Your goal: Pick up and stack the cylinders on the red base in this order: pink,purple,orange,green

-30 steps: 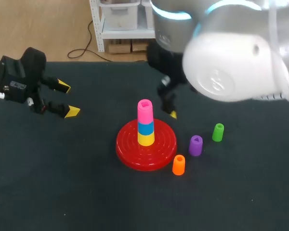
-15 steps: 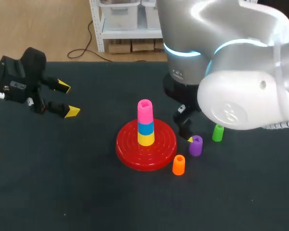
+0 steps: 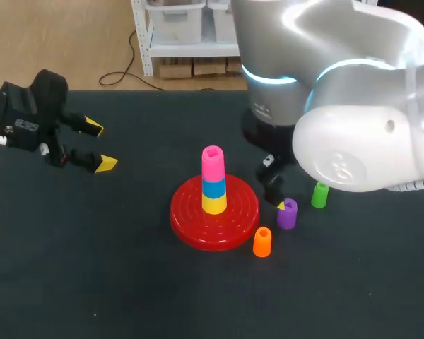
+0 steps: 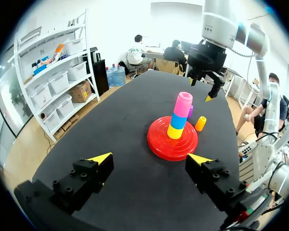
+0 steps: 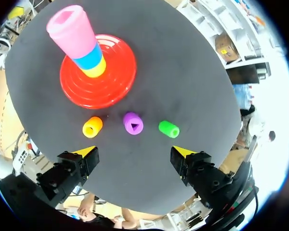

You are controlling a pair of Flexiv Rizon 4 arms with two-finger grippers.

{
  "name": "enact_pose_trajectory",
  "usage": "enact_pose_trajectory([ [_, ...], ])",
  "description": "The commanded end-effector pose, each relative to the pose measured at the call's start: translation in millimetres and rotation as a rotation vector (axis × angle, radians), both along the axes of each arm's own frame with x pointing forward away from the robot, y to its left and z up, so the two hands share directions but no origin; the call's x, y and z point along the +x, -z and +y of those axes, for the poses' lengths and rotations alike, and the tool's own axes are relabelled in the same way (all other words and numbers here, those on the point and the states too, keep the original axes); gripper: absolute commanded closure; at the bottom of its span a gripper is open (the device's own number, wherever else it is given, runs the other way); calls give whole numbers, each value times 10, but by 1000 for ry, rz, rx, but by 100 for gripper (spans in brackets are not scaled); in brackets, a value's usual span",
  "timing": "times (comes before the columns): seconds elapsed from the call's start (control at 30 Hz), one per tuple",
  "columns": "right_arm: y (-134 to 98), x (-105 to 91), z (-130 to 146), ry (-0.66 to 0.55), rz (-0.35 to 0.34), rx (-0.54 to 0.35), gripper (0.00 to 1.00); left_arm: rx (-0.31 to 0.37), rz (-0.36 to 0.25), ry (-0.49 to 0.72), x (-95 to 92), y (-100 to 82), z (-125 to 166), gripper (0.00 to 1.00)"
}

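From above, the pink cylinder (image 3: 212,164) sits topmost on the red base (image 3: 187,215); the purple cylinder (image 3: 287,212), on the table (image 3: 127,282) beside it, looks next. In the left wrist view, the left gripper (image 4: 149,160) gapes wide, holding nothing. In the right wrist view, the right gripper (image 5: 135,153) is wide open and empty with purple ahead between its fingers, and must descend and close.

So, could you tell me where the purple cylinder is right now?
In the head view, the purple cylinder stands right of the red base, between the orange cylinder and the green cylinder, just ahead of the open fingers of the right gripper.
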State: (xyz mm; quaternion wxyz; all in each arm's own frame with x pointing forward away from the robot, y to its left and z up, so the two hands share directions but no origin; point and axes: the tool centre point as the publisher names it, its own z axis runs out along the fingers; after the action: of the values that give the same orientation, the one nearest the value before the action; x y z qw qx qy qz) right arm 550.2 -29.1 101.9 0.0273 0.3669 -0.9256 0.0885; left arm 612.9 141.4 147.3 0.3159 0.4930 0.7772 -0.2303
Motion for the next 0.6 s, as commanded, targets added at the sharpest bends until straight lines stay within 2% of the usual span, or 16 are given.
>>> enact_pose_trajectory([
  [0.03, 82, -81, -149, 9, -14, 33, 0, 4, 4, 0, 12, -2, -5, 0],
  [0.13, 153, -114, -185, 15, -10, 47, 0, 4, 4, 0, 12, -2, -5, 0],
  [0.3, 191, -146, -171, -9, -55, 64, 0, 4, 4, 0, 12, -2, -5, 0],
  [0.6, 259, -57, -83, 10, -60, 135, 0, 4, 4, 0, 12, -2, -5, 0],
])
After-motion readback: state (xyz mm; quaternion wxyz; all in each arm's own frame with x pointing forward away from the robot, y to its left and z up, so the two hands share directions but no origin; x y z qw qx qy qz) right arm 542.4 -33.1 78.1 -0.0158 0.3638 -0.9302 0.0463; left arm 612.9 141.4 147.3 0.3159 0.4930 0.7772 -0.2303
